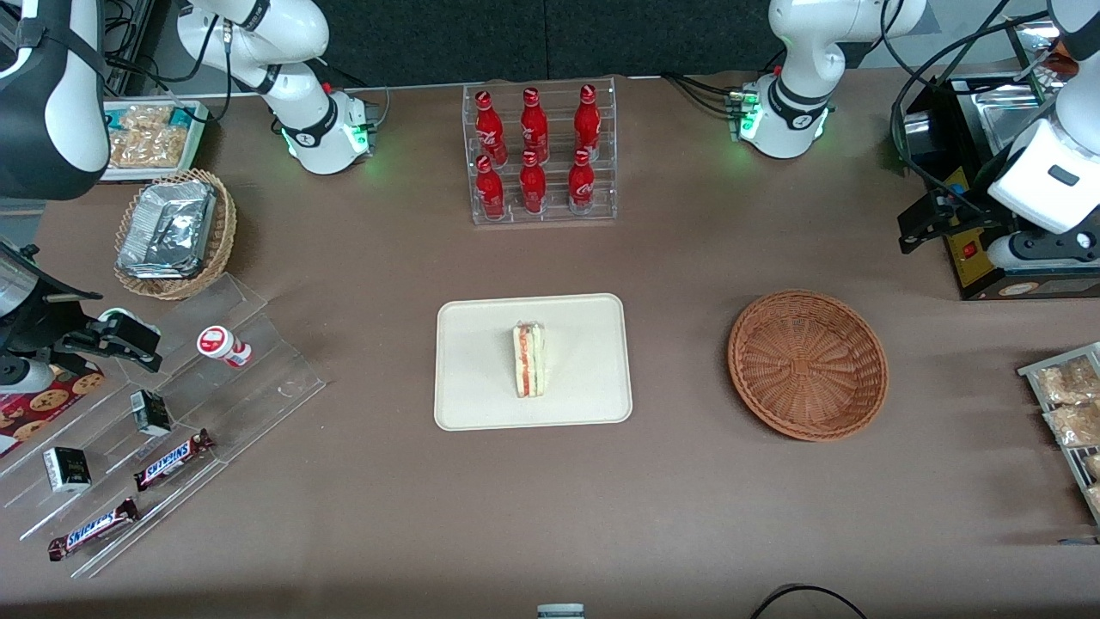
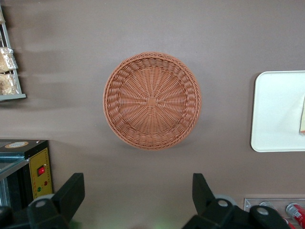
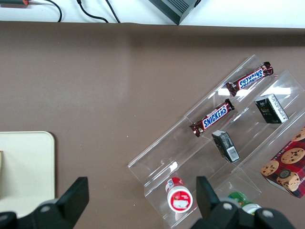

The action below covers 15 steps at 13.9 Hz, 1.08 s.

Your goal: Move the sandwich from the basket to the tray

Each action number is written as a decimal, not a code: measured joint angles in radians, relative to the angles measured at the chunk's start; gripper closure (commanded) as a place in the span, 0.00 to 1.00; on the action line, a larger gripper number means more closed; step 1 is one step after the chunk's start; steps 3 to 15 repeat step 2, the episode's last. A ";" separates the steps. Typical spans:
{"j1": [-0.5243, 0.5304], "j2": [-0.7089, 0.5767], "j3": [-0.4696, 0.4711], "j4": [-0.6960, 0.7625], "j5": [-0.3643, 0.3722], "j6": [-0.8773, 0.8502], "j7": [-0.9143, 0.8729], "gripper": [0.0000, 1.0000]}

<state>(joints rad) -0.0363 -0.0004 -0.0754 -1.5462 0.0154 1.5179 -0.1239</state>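
The sandwich (image 1: 529, 359), a pale wedge with red and green filling showing, lies in the middle of the cream tray (image 1: 481, 395) at the table's centre. The reddish-brown wicker basket (image 1: 808, 365) sits beside the tray, toward the working arm's end, with nothing in it. My left gripper (image 1: 918, 225) hangs high over the table, farther from the front camera than the basket and close to a black machine. In the left wrist view the gripper (image 2: 138, 183) is open and holds nothing, with the basket (image 2: 151, 101), the tray (image 2: 276, 114) and a sliver of sandwich (image 2: 302, 117) below.
A clear rack of red bottles (image 1: 539, 155) stands farther from the front camera than the tray. The black machine (image 1: 988, 249) and a rack of bagged snacks (image 1: 1070, 413) are at the working arm's end. A foil-pack basket (image 1: 172, 232) and acrylic steps with Snickers bars (image 1: 172, 460) lie toward the parked arm's end.
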 measured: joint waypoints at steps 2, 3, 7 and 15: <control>0.000 0.001 0.000 0.000 0.000 0.000 0.000 0.00; 0.000 0.001 0.000 0.000 0.000 0.000 0.000 0.00; 0.000 0.001 0.000 0.000 0.000 0.000 0.000 0.00; 0.000 0.001 0.000 0.000 0.000 0.000 0.000 0.00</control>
